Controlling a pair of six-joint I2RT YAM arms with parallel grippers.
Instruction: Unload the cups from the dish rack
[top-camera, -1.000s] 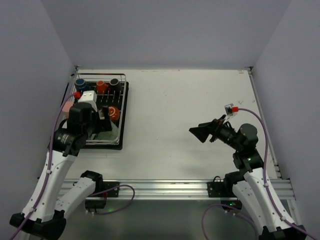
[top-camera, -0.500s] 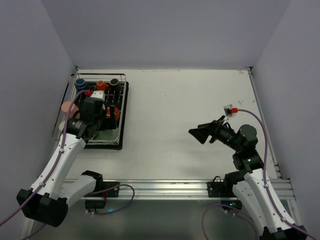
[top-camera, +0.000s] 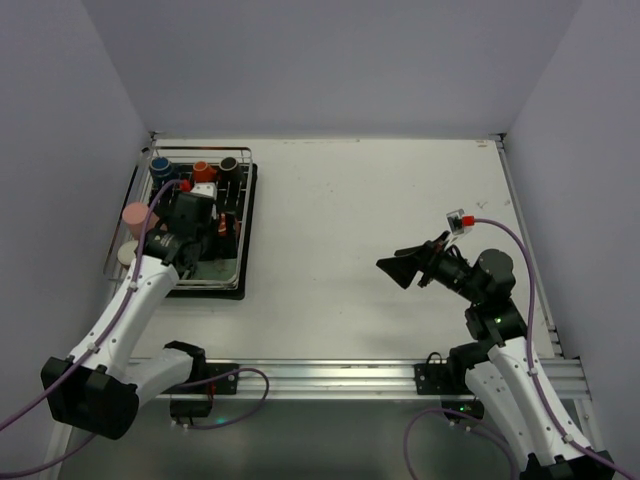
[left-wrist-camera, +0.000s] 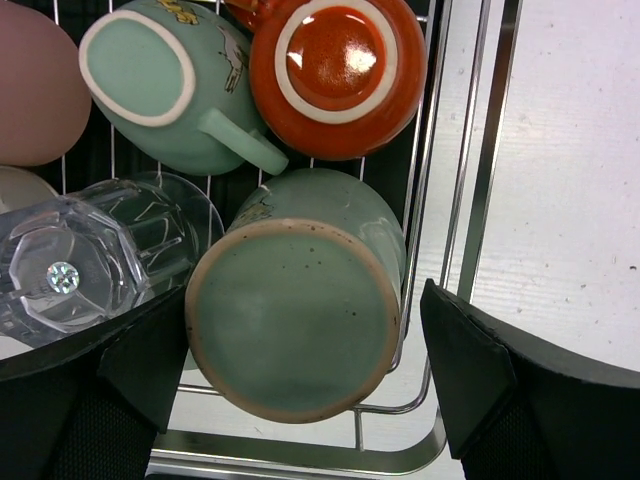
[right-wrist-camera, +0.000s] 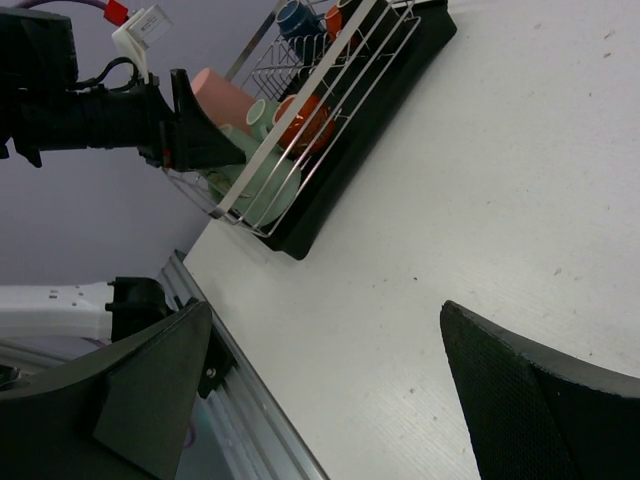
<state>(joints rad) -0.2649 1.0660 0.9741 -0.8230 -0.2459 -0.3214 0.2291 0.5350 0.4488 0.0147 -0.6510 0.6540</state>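
The dish rack (top-camera: 245, 222) stands on a black tray at the table's far left. In the left wrist view it holds an upturned teal mug (left-wrist-camera: 295, 310), a second teal mug (left-wrist-camera: 160, 85), an orange cup (left-wrist-camera: 340, 70), a clear glass (left-wrist-camera: 70, 270) and a salmon tumbler (left-wrist-camera: 30, 90). My left gripper (left-wrist-camera: 305, 375) is open, low over the rack's near end, one finger on each side of the upturned teal mug; I cannot tell if they touch it. Blue (top-camera: 160, 166), orange (top-camera: 202, 169) and black (top-camera: 229, 164) cups stand at the rack's far end. My right gripper (top-camera: 400, 268) is open and empty above the table.
The rack's wire rim (left-wrist-camera: 480, 200) runs just right of the mug, with my right finger outside it over the white table. The rack (right-wrist-camera: 330, 70) and my left arm show far off in the right wrist view. Grey walls enclose the table.
My left arm has reached forward and lowered into the rack's near end, so the gripper now straddles the teal mug. The right arm has not moved.
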